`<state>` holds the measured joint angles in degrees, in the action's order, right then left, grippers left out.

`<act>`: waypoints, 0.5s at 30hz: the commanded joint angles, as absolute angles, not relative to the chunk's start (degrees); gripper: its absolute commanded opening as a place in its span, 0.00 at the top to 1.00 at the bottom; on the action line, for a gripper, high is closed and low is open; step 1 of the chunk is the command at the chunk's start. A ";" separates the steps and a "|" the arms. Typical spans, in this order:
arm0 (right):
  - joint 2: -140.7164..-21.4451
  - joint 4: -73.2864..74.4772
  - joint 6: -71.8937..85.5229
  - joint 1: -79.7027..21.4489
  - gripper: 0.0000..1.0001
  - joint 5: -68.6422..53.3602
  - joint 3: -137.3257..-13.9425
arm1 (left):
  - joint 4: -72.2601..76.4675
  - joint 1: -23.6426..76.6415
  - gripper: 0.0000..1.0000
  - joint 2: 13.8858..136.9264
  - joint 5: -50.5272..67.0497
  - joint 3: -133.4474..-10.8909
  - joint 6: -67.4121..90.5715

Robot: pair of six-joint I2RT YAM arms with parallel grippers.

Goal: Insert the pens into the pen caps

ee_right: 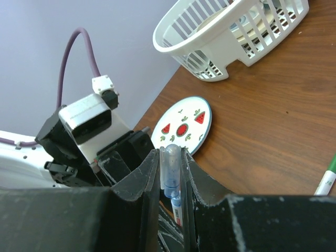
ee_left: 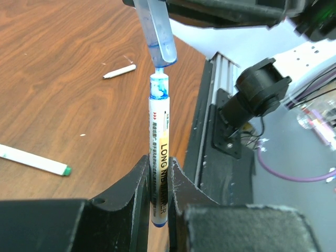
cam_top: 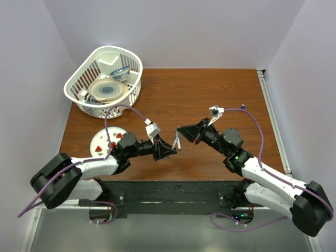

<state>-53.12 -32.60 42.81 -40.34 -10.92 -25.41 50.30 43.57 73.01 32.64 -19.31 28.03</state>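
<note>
The left gripper (ee_left: 159,161) pinches the blue pen (ee_left: 159,115) by its barrel while the right gripper (ee_right: 170,153) pinches the blue cap (ee_left: 160,31), mouth toward the tip, aligning them for insertion.

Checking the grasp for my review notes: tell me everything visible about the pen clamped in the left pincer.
The pen is a slim white plastic-looking marker with black and yellow print reading LONG NIB and a blue nib end, uncapped. It stands upright in the left wrist view, its lower barrel clamped between the fingers of the left pincer. Its nib sits at the mouth of the translucent blue cap held by the right pincer, not yet seated.
</note>
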 commanded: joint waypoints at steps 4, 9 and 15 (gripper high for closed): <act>-51.41 -42.44 39.03 -43.85 1.00 -5.89 -19.61 | 64.49 43.77 1.00 71.54 32.60 -19.78 37.08; -53.08 -53.76 40.69 -44.82 1.00 -5.19 -15.12 | 66.36 43.77 1.00 71.19 33.05 -21.09 39.90; -52.21 -52.56 40.61 -45.53 1.00 -6.50 -13.80 | 61.97 43.77 1.00 69.26 31.99 -22.67 38.23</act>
